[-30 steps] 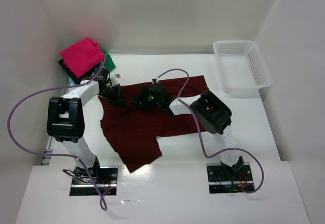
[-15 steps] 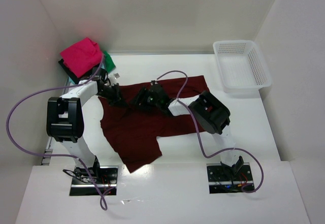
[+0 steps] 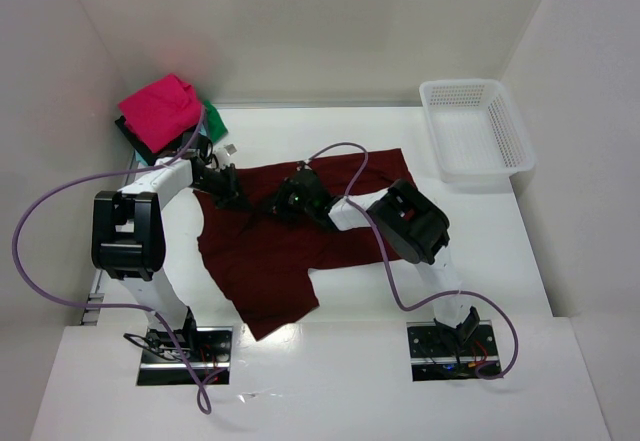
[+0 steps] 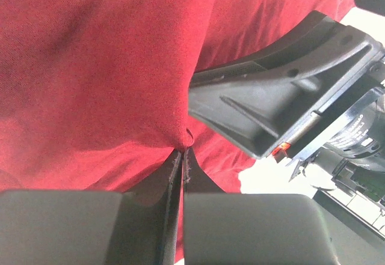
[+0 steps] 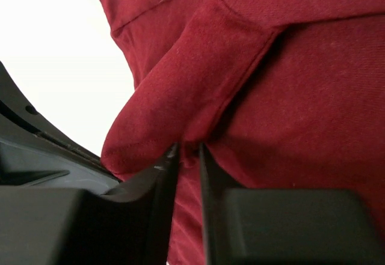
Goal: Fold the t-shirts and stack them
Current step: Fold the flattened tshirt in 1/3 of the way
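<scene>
A large maroon t-shirt (image 3: pixel 268 256) lies spread across the middle of the table. My left gripper (image 3: pixel 244 214) is shut on a pinch of its cloth near the left upper edge; in the left wrist view the left gripper (image 4: pixel 182 151) holds a small pucker of the maroon t-shirt (image 4: pixel 102 67). Close to its right, my right gripper (image 3: pixel 274 204) is down on the same shirt. In the right wrist view the right gripper (image 5: pixel 187 151) has narrow jaws with a fold of the maroon t-shirt (image 5: pixel 301 97) between them. A folded bright pink t-shirt (image 3: pixel 160 109) tops a stack at the back left.
Green cloth (image 3: pixel 214 121) and black cloth (image 3: pixel 134 139) show under the pink shirt. A white mesh basket (image 3: pixel 478 131) stands at the back right. White walls close in the table on three sides. The right gripper's black body (image 4: pixel 283 97) fills part of the left wrist view.
The right gripper's jaws have closed onto a fold of the maroon shirt, and the right arm has shifted slightly left. The left gripper has kept its grip and place.
</scene>
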`<action>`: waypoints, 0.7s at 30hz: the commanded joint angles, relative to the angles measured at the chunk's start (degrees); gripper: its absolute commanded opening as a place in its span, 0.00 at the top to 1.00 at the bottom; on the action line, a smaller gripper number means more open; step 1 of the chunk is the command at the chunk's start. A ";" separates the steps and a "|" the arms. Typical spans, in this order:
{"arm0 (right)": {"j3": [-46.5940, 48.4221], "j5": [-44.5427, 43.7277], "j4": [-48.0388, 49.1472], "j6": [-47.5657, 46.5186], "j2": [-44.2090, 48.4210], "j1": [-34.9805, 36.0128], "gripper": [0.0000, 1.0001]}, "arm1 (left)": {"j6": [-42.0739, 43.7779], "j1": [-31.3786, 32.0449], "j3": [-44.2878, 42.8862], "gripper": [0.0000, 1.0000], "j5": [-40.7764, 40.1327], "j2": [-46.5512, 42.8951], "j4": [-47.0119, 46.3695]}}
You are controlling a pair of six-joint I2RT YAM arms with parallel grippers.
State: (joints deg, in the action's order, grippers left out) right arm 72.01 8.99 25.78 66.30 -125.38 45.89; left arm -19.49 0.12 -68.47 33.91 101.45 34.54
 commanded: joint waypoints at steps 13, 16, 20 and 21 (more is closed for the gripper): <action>-1.95 -9.25 -5.19 -2.93 8.22 0.87 0.99 | 2.26 -0.30 0.44 0.98 -2.97 -2.31 1.93; -2.66 -10.05 -8.62 -4.33 11.73 0.87 1.00 | 2.79 -0.30 0.97 0.98 -4.02 -2.31 2.46; -3.80 -11.37 -13.03 -5.57 14.73 0.87 1.00 | 3.31 -0.30 1.49 0.91 -4.03 -2.84 2.46; -4.33 -11.37 -13.56 -5.57 15.60 0.35 1.00 | 3.31 -0.30 1.49 0.89 -4.03 -2.84 2.46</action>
State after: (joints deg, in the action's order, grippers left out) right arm 69.32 0.91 16.03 62.96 -114.32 46.00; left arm -17.98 0.12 -67.75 30.06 101.27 35.90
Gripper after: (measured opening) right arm 0.007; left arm 0.085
